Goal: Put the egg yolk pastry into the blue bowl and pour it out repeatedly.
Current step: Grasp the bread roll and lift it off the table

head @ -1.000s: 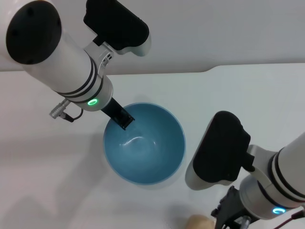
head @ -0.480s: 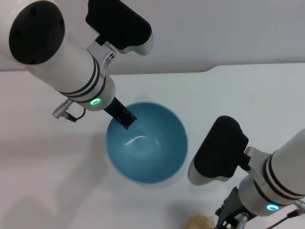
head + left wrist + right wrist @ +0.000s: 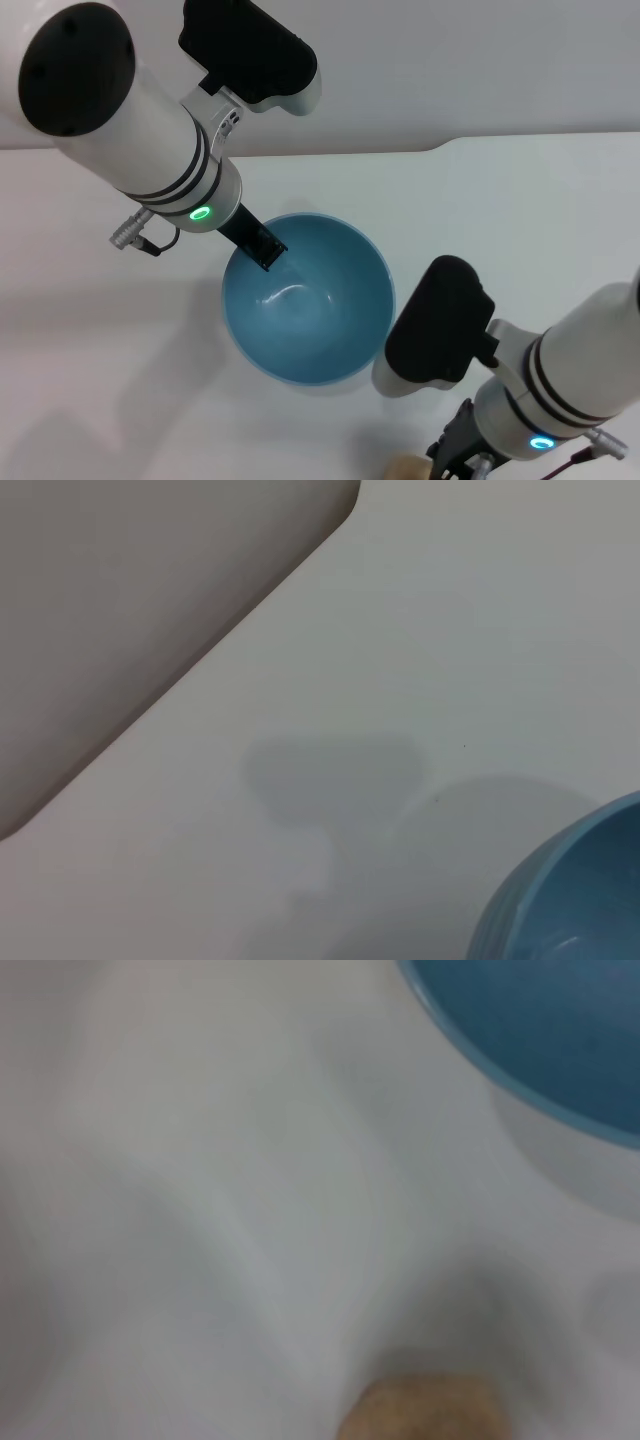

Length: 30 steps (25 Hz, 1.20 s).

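Note:
The blue bowl (image 3: 320, 310) stands upright and empty on the white table; parts of it also show in the left wrist view (image 3: 575, 900) and the right wrist view (image 3: 540, 1030). My left gripper (image 3: 258, 246) is shut on the bowl's far-left rim, with one black finger inside the wall. The egg yolk pastry (image 3: 407, 468) lies on the table at the bottom edge of the head view, in front of the bowl. It shows as a tan lump in the right wrist view (image 3: 425, 1412). My right gripper (image 3: 455, 460) hangs low just right of the pastry.
The white table (image 3: 520, 220) ends at a stepped back edge against a grey background (image 3: 450, 70). Its corner shows in the left wrist view (image 3: 150, 600). My right arm's black wrist housing (image 3: 435, 325) overhangs the bowl's near-right side.
My right arm has swung left and lower, closing in on the pastry's right side. The left arm and bowl shifted slightly right a second ago and have held still since.

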{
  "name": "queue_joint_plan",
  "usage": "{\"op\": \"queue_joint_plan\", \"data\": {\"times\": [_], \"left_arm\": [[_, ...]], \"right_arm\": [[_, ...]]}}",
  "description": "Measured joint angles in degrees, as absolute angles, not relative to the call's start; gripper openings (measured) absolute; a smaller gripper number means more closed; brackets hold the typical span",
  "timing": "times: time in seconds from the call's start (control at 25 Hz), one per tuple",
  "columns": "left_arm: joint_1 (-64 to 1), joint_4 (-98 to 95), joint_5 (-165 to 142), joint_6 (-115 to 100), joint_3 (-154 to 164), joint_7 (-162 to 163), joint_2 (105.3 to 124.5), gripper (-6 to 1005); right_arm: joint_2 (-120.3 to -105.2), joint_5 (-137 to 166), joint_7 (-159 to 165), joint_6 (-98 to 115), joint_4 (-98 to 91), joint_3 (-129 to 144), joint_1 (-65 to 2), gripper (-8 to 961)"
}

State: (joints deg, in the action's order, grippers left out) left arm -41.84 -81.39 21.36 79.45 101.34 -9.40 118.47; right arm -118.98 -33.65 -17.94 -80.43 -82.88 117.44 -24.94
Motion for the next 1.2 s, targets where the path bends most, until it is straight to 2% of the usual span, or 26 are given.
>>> {"op": "queue_joint_plan", "data": {"times": [0.28,0.8,1.2], "left_arm": [[-41.8,-81.4,21.4,79.4,101.3,-9.4,118.47,14],[-42.0,-81.4,21.4,79.5,101.3,-9.4,118.47,12],[-42.0,-81.4,21.4,79.5,101.4,-9.5,118.47,13]], "right_arm": [[-119.00,-34.2,-18.0,-78.6,-80.7,118.3,-25.7,426],[-118.83,-34.3,-18.6,-80.3,-81.0,118.6,-26.5,233],[-118.84,-34.4,-18.5,-81.7,-84.0,117.9,-26.2,190]]}}
